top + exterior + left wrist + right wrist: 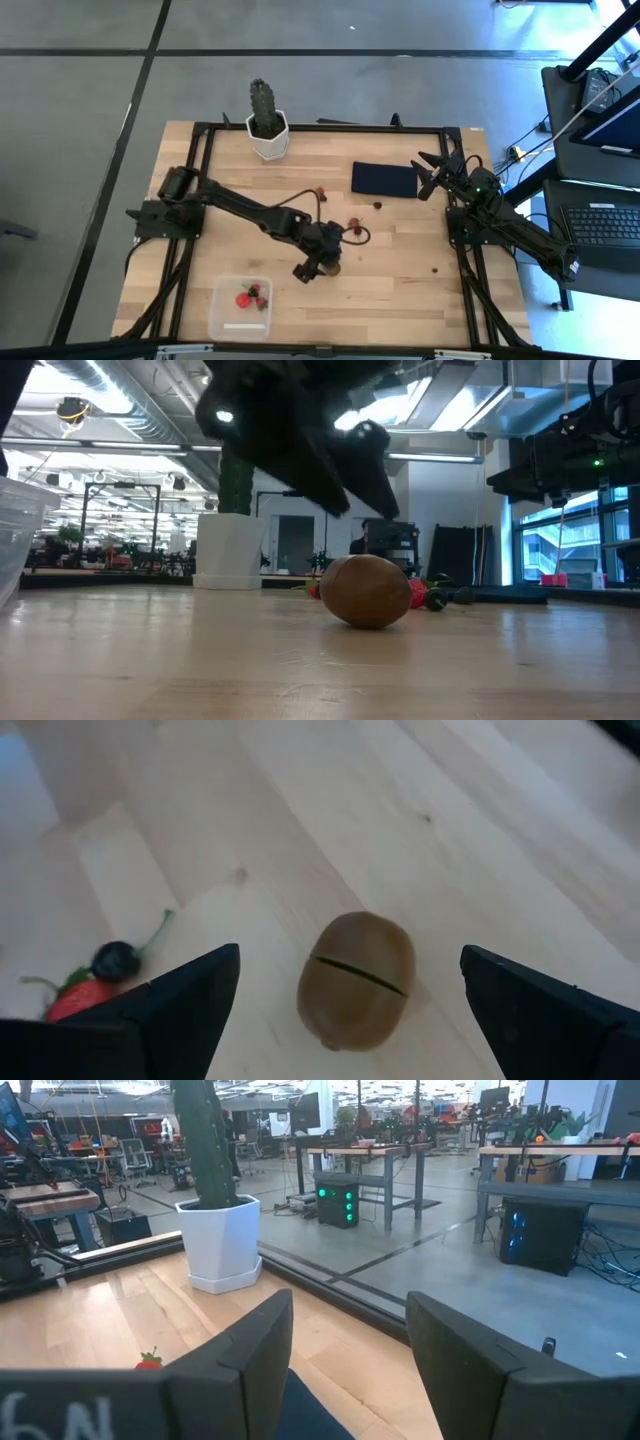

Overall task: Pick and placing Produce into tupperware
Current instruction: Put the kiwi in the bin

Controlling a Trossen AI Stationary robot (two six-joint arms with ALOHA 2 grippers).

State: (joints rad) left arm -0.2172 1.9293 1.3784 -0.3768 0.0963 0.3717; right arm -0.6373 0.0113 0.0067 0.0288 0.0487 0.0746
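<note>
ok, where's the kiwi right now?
High view: the kiwi lies on the table near centre, under the open left gripper, a strawberry just beyond it.

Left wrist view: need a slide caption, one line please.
Open left gripper poised above a brown kiwi on the wooden table, a strawberry nearby.

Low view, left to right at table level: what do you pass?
Tupperware at the left edge → white pot with the cactus → kiwi in front → strawberry just behind the kiwi's right side.
</note>
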